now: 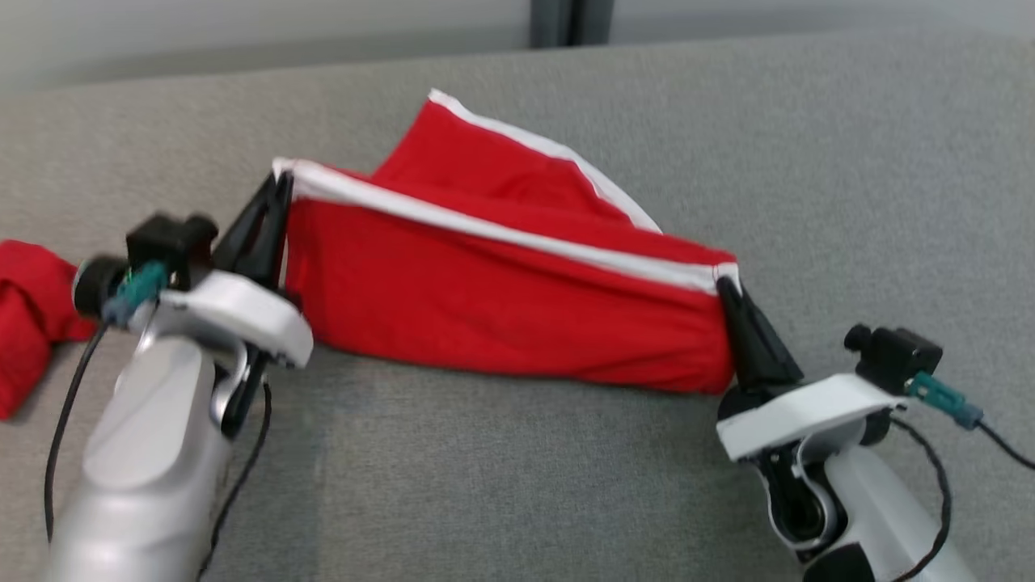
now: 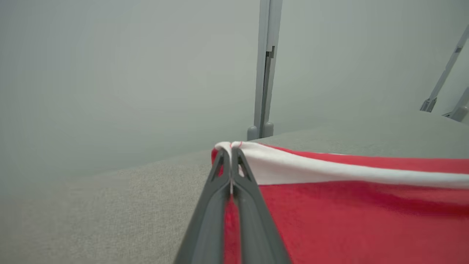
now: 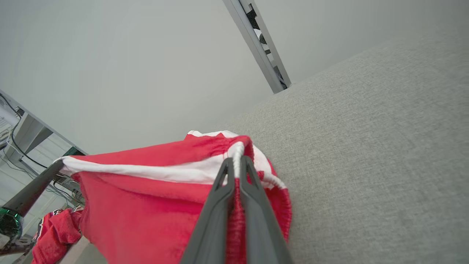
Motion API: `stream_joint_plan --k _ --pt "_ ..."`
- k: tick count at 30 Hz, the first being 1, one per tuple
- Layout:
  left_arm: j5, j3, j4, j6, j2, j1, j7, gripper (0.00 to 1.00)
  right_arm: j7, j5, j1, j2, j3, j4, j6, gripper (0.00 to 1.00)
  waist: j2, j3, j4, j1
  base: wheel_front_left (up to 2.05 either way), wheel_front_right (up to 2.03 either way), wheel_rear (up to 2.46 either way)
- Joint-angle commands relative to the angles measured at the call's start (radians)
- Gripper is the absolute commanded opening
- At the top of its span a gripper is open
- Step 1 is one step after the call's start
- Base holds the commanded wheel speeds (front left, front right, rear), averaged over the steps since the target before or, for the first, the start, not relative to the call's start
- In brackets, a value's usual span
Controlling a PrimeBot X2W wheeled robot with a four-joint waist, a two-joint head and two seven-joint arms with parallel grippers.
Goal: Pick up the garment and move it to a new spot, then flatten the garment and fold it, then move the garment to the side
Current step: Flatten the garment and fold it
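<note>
L pincer (image 1: 281, 184), R pincer (image 1: 720, 284): garment (image 1: 501, 299) corners

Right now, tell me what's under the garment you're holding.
Grey surface shows all around the garment, which the left claw and right claw pinch at its white-trimmed corners. The patch directly beneath is covered.

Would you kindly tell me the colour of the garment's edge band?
White band on red garment; clearest in left wrist view.
</note>
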State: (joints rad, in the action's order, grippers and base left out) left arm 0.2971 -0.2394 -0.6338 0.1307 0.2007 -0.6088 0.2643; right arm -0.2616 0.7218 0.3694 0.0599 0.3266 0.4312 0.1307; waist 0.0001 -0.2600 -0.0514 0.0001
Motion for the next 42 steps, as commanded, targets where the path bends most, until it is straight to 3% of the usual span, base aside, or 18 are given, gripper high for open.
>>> stream_joint_plan --k 1,11,26,27,28,29,37,42 --pt "-0.018 -0.017 -0.030 0.000 0.007 -0.054 0.000 0.00 -0.005 -0.009 0.025 -0.003 -0.021 -0.002 0.000 0.00 -0.0001 -0.102 -0.057 -0.0001 0.00 0.00 0.00" --pt "-0.092 -0.089 -0.293 -0.014 0.000 -0.380 0.000 0.00 -0.005 0.091 0.093 -0.006 -0.033 -0.078 0.000 0.00 -0.0001 -0.231 -0.133 -0.0001 0.00 0.00 0.00" --pt "-0.148 -0.138 -0.515 -0.071 -0.019 -0.579 0.000 0.00 -0.003 0.120 0.113 -0.006 0.061 -0.126 0.000 0.00 -0.0001 -0.254 -0.182 -0.0001 0.00 0.00 0.00" --pt "-0.147 -0.138 -0.524 -0.072 -0.018 -0.583 0.000 0.25 -0.003 0.130 0.114 -0.006 0.071 -0.123 0.000 0.23 -0.0001 -0.254 -0.186 -0.0001 0.00 0.00 0.00" --pt "-0.137 -0.130 -0.528 -0.076 -0.017 -0.586 0.000 0.73 -0.003 0.133 0.117 -0.006 0.076 -0.120 0.000 0.49 -0.0001 -0.254 -0.189 -0.0001 0.00 0.00 0.00" --pt "-0.133 -0.125 -0.530 -0.075 -0.016 -0.587 0.000 1.00 -0.003 0.131 0.120 -0.005 0.072 -0.121 0.000 1.00 -0.0001 -0.253 -0.191 -0.0001 0.00 0.00 0.00" --pt "-0.086 -0.089 -0.549 -0.078 -0.036 -0.522 -0.001 1.00 -0.003 0.030 0.095 -0.006 -0.037 -0.115 0.000 1.00 -0.0001 -0.226 -0.168 -0.0001 0.00 0.00 0.00" --pt "-0.053 -0.079 -0.623 -0.057 -0.053 -0.499 -0.091 1.00 -0.003 -0.009 0.059 -0.006 -0.107 -0.105 0.000 1.00 -0.0001 -0.186 -0.135 -0.0001 0.00 0.00 0.00"
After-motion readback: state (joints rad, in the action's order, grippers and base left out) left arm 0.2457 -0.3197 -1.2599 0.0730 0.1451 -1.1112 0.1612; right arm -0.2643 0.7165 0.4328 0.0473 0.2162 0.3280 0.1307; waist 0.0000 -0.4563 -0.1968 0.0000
